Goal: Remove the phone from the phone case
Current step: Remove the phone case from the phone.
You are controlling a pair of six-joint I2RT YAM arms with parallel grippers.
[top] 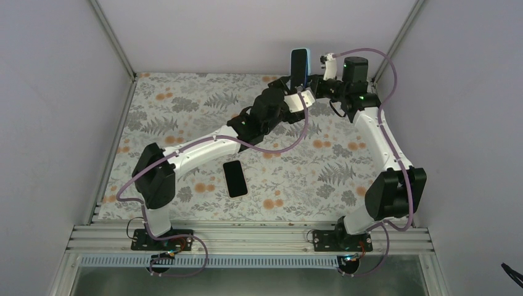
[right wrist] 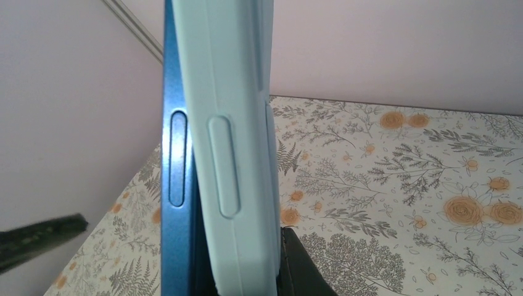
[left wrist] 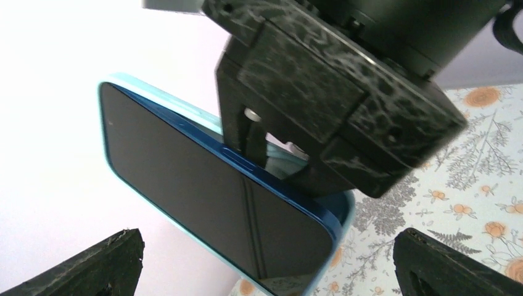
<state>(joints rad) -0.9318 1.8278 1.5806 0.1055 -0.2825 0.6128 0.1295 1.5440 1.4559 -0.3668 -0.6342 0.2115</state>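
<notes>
Top external: right claw (top: pixel 306 84) pinches the phone case (top: pixel 300 51) upright over the counter's (top: pixel 185 92) far end, with the phone (top: pixel 300 66) half-seated in it. Left wrist: left claw (left wrist: pixel 266 239) is spread wide, facing the screen. Right wrist: the phone's blue edge sits clear of the case wall (mid-extraction, I'd say). Next, the left claw needs to grab that freed edge and pull.
</notes>
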